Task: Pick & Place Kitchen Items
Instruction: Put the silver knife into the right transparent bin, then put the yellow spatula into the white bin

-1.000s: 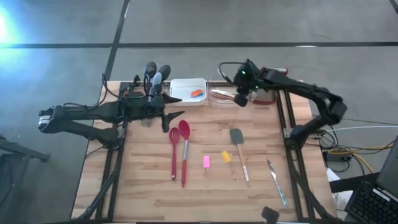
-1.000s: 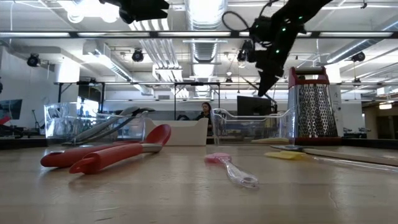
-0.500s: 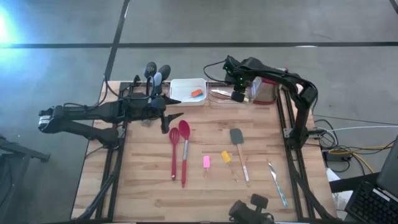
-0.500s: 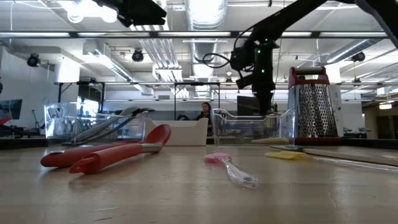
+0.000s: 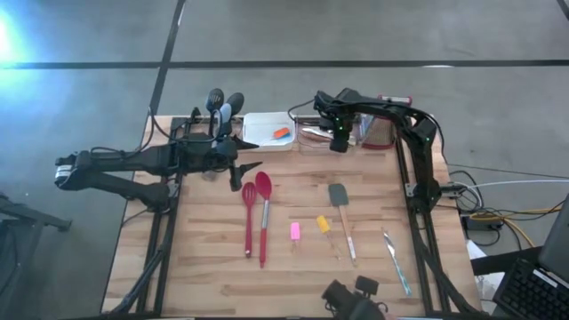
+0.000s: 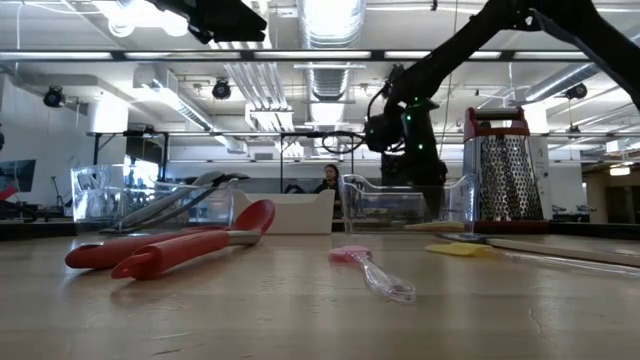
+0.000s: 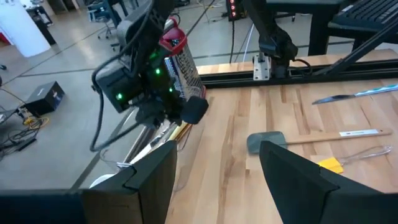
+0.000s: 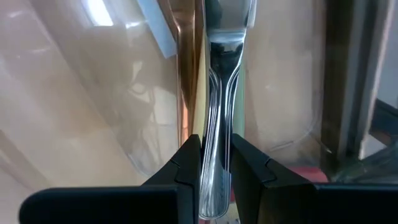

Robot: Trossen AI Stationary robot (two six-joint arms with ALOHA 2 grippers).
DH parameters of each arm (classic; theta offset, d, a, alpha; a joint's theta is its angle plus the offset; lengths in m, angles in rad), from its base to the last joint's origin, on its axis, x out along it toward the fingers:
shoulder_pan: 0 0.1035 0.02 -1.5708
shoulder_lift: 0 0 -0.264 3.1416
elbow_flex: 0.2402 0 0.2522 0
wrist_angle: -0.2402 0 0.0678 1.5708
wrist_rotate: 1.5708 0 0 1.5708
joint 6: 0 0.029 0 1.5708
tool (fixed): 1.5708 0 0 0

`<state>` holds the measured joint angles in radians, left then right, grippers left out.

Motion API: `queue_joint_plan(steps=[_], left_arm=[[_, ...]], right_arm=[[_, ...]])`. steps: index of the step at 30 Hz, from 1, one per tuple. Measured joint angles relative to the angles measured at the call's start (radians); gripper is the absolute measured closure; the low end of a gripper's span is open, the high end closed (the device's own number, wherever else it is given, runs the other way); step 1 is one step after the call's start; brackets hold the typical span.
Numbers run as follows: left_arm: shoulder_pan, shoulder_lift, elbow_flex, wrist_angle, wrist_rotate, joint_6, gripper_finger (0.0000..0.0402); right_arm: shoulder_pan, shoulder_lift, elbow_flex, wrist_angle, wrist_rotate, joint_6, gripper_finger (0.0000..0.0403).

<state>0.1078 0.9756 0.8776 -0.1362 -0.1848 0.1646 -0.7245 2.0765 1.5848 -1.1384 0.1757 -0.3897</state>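
Note:
My right gripper (image 5: pixel 338 140) is at the table's far edge, lowered into a clear bin (image 5: pixel 322 140) beside the red-topped grater (image 5: pixel 378 133), and shut on a metal piece of cutlery (image 8: pixel 217 124). It also shows in the low view (image 6: pixel 425 190). My left gripper (image 7: pixel 214 180) is open and empty, raised above the table's left part (image 5: pixel 252 160). Two red spoons (image 5: pixel 256 218), a grey spatula (image 5: pixel 340 213), a small pink-headed utensil (image 5: pixel 295 231), a small yellow-headed utensil (image 5: pixel 323 224) and a knife (image 5: pixel 396 258) lie flat on the table. My right gripper pinches the cutlery's slim metal handle (image 8: pixel 217 174) between its two fingers (image 8: pixel 186 168). The handle runs straight on ahead of the fingertips into the clear bin. The fingers point down from above. I cannot tell whether the far end rests on the bin's floor.
A white tray (image 5: pixel 260 123) with an orange block (image 5: pixel 281 133) stands left of the clear bin. Another clear bin (image 5: pixel 203 124) at the far left holds dark spoons (image 5: pixel 220 105). The table's near left part is bare wood.
My right gripper has gone down from above the far edge into the clear bin, tipping to point down, with the cutlery still between its fingers. The right arm has folded in toward the bin.

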Motion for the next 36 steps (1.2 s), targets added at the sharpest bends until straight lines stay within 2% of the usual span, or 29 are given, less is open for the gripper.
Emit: queue_joint_plan(steps=[11, 15, 26, 28, 33, 36], left_arm=[[0.000, 0.000, 0.000, -0.004, 0.000, 0.001, 0.0166], [0.000, 0.000, -0.001, -0.008, 0.000, 0.001, 0.0166], [0.000, 0.000, -0.001, -0.022, 0.000, 0.001, 0.0166], [0.000, 0.000, -0.001, -0.022, 0.000, 0.001, 0.0166], [0.000, 0.000, -0.001, -0.022, 0.000, 0.001, 0.0166], [0.000, 0.000, -0.001, -0.022, 0.000, 0.001, 0.0166]], right_arm=[[-0.016, 0.036, 0.003, 0.020, -0.015, -0.013, 0.0356], [-0.027, 0.038, 0.002, 0.028, -0.057, -0.014, 0.0356], [-0.035, 0.038, 0.003, 0.030, -0.057, 0.007, 0.0356], [-0.035, 0.038, 0.006, 0.034, -0.056, 0.013, 0.0344], [-0.035, 0.038, 0.010, 0.045, -0.054, 0.045, 0.0276], [-0.034, 0.038, 0.010, 0.044, -0.054, 0.053, 0.0250]])
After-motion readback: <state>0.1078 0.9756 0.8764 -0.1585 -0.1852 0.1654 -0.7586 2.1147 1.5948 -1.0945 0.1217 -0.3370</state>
